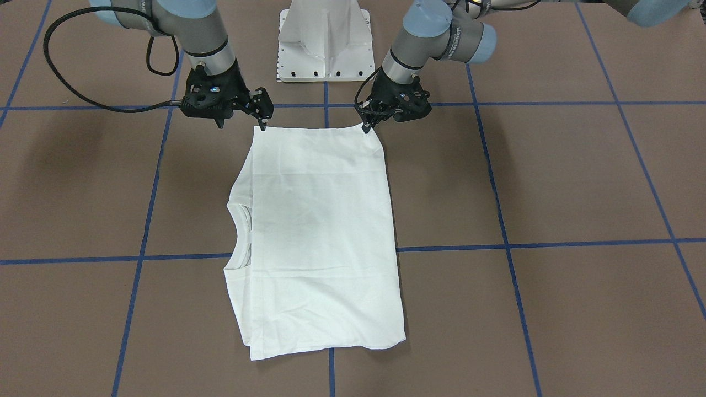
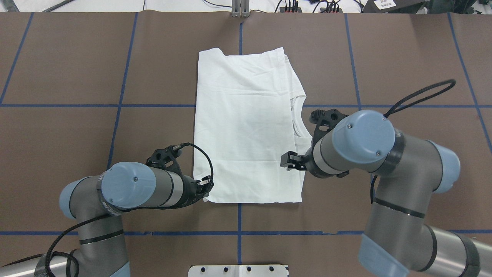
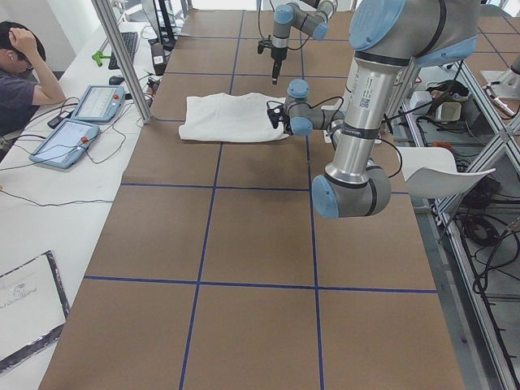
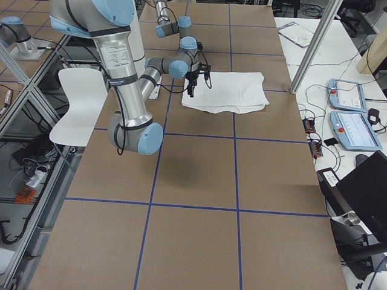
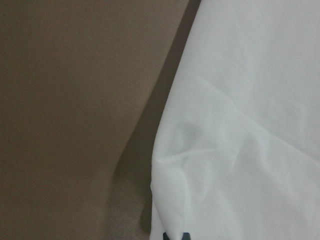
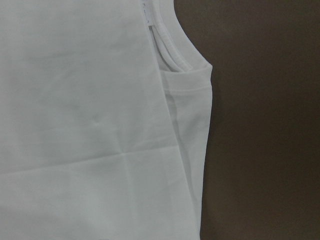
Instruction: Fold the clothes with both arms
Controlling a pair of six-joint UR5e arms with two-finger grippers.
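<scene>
Brown matting [image 1: 551, 182] crossed by a grid of blue tape lines [image 1: 551, 103] covers the long table.

At the near left corner of the cloth, the black two-finger left gripper [image 1: 367, 125] has its fingers drawn close together onto a white cloth T-shirt [image 1: 320, 231]. In the left wrist view the fabric puckers up toward a dark fingertip [image 5: 175, 235] at the bottom edge. The black claw-shaped right gripper [image 1: 263, 122] tilts down at the near right corner, hovering above the edge there. Its fingers are parted wide, not closed on the cloth. Its wrist camera looks along the right-hand edge toward the collar.

Behind each gripper rises a grey-and-silver tubular arm with light-blue joint caps, the left arm [image 2: 127, 188] low over the table and the right arm [image 2: 357, 142] hanging over the shirt's right edge. A looped black cable [image 1: 60, 71] trails from the right wrist.

The T-shirt lies flat as a long rectangle running away from the robot, across the centre tape line. Its ribbed round collar [image 1: 240, 237] sits halfway along the right-hand edge.

Between the arms stands a white pedestal base [image 1: 324, 41]. At a side bench beyond the table, a seated person [image 3: 20, 69] rests head on hand beside two tablet pendants [image 3: 77, 122].
</scene>
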